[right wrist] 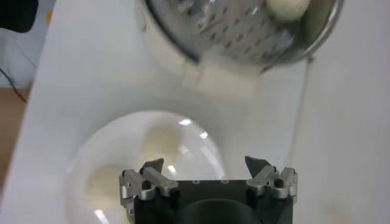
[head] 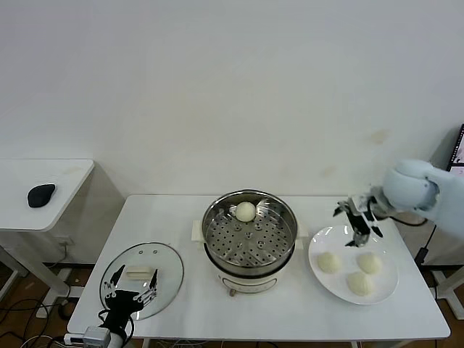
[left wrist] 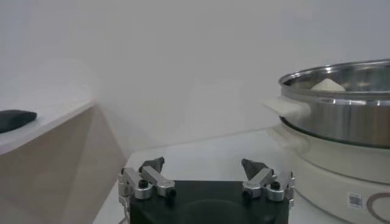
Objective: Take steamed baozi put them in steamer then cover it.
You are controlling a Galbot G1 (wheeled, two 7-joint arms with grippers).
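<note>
The steel steamer stands mid-table on its cream base, with one baozi on the perforated tray at the back. Three more baozi lie on a white plate to the right. My right gripper is open and empty, above the plate's far edge. In the right wrist view the plate and two pale buns lie under the open gripper. The glass cover lies flat at the front left. My left gripper is open at the cover's near edge.
A second white table with a black mouse stands at the far left. The steamer's side shows close by in the left wrist view. A monitor edge is at the far right. Cables lie on the floor at front left.
</note>
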